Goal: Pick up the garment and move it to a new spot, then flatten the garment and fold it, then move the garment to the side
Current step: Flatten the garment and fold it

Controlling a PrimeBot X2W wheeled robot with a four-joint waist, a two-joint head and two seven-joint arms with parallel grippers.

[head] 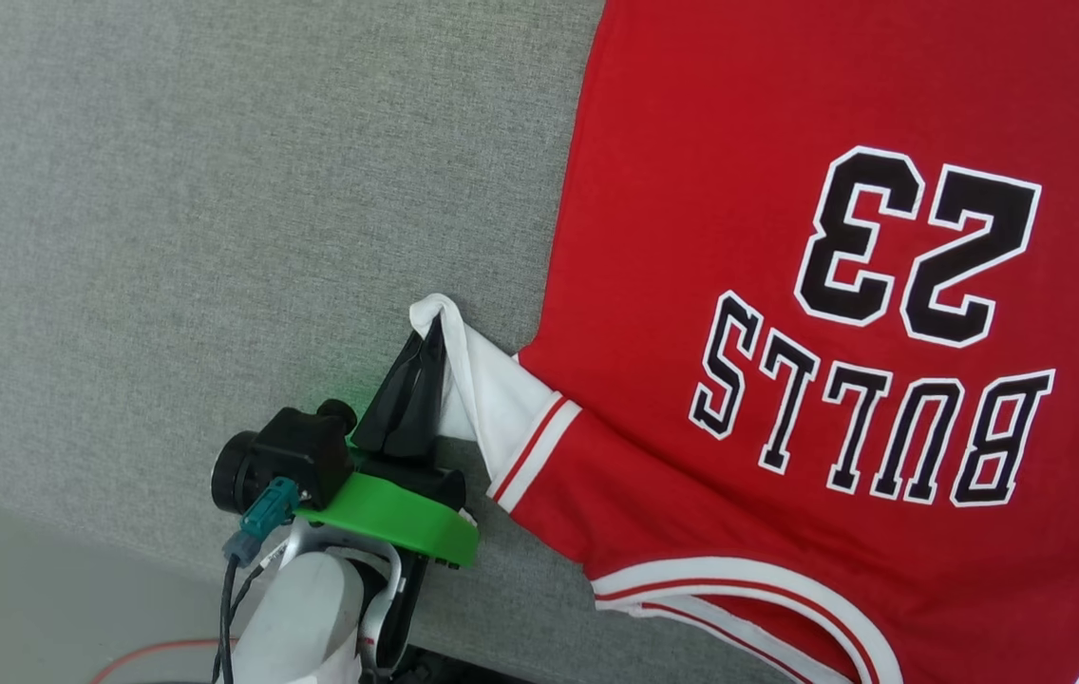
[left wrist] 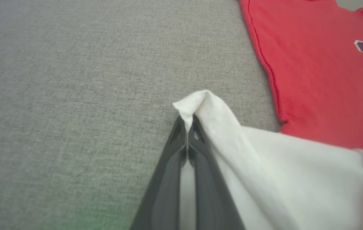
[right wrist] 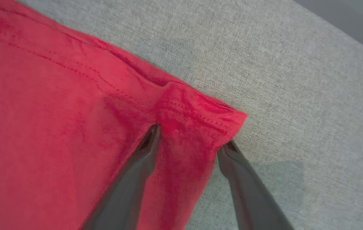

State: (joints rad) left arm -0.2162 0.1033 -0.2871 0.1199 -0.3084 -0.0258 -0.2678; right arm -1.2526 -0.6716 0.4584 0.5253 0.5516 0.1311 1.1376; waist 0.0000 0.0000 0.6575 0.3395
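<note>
Left gripper (head: 432, 332): fingers (left wrist: 168, 166) pressed together, with a pinch of white sleeve (left wrist: 264, 166) caught between the tips. The cloth peaks just past the tips and drapes down their right side. At the pinch the sleeve is raised off the surface.

Right gripper (right wrist: 191, 136): fingers (right wrist: 143, 156) spread wide, nothing clamped. One tip sits over red cloth, the other at the cloth's edge over grey weave. The stitched hem corner (right wrist: 223, 119) lies between the tips and just ahead of them. Cannot tell whether either tip presses down.

Shirt (head: 786, 190): red, spread flat on a grey woven surface (head: 217, 190), to the right of the left fingers. Black, white-edged "BULLS" and "23" face up. Red-and-white striped trim runs where the white sleeve meets the red.

Surroundings: grey weave runs on ahead of the left fingers and to their left. Behind them sit a green ring (head: 397, 522) and a black camera (head: 283, 456) with a teal plug (head: 266, 508). Past the surface's near edge are pale floor (head: 17, 589) and an orange cable (head: 145, 655).
</note>
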